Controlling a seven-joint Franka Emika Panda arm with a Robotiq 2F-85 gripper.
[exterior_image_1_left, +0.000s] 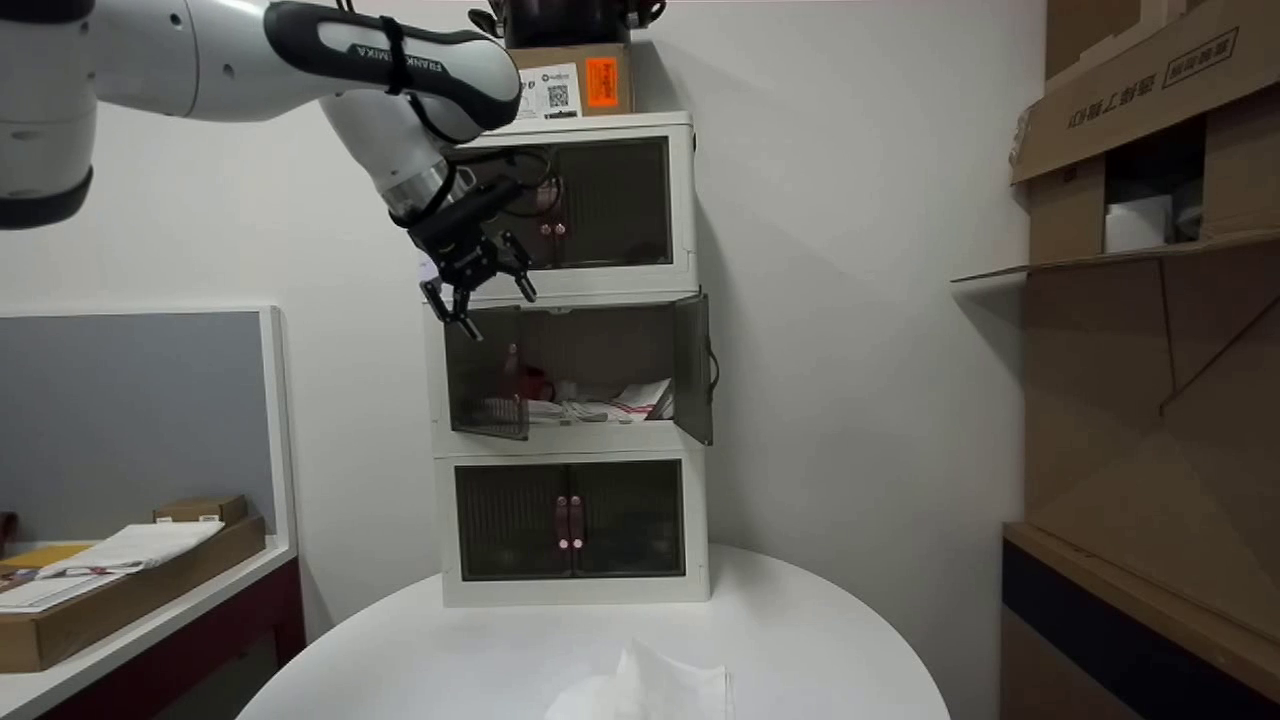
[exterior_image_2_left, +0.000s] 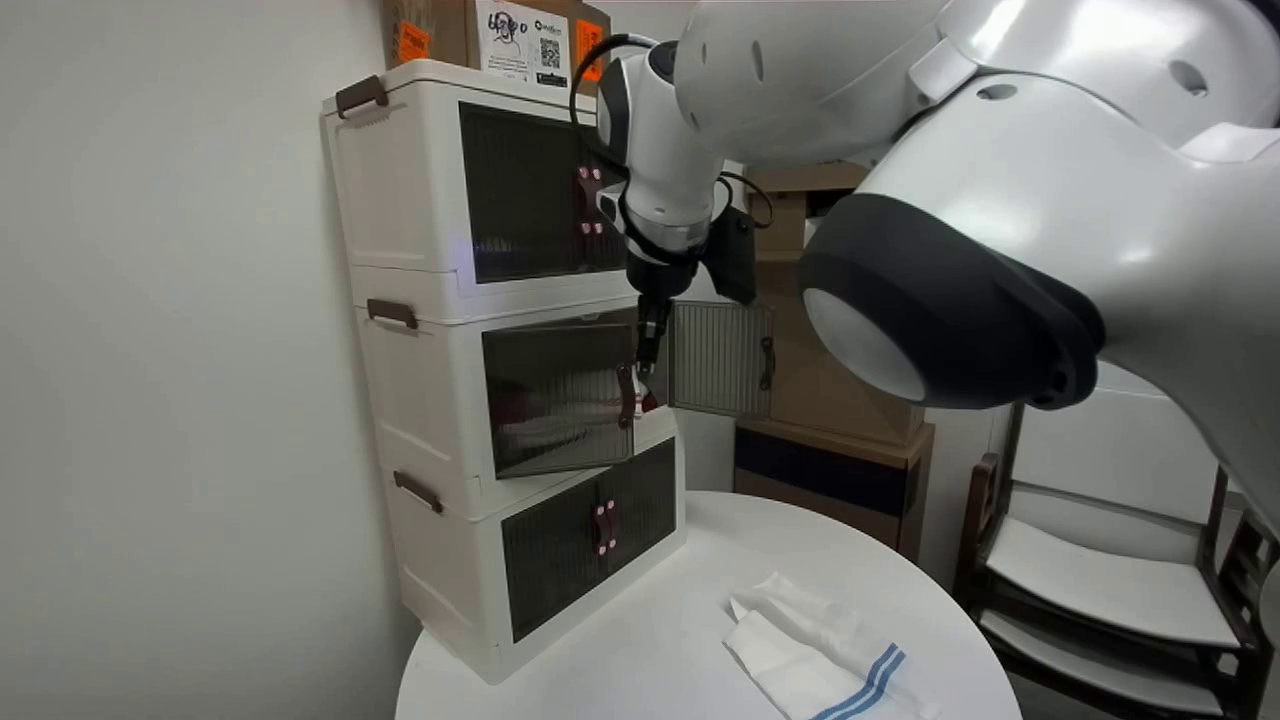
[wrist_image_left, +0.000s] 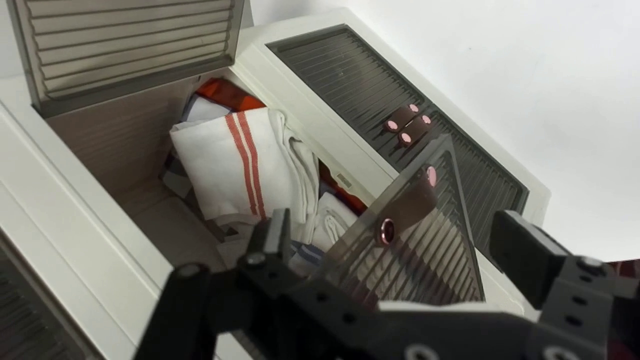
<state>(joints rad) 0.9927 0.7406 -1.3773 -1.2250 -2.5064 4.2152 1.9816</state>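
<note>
White folded cloth (wrist_image_left: 215, 165), banded with two red stripes, is lying in the middle compartment (wrist_image_left: 120, 140) of a boxy cabinet (exterior_image_1_left: 570, 440), its ribbed, smoky doors (wrist_image_left: 132, 47) standing apart; the black tool (exterior_image_1_left: 503, 316) is gaping wide before them, while a rumpled, blue-striped towel (exterior_image_2_left: 800, 650) is resting on the round worktop (exterior_image_2_left: 640, 640)
</note>
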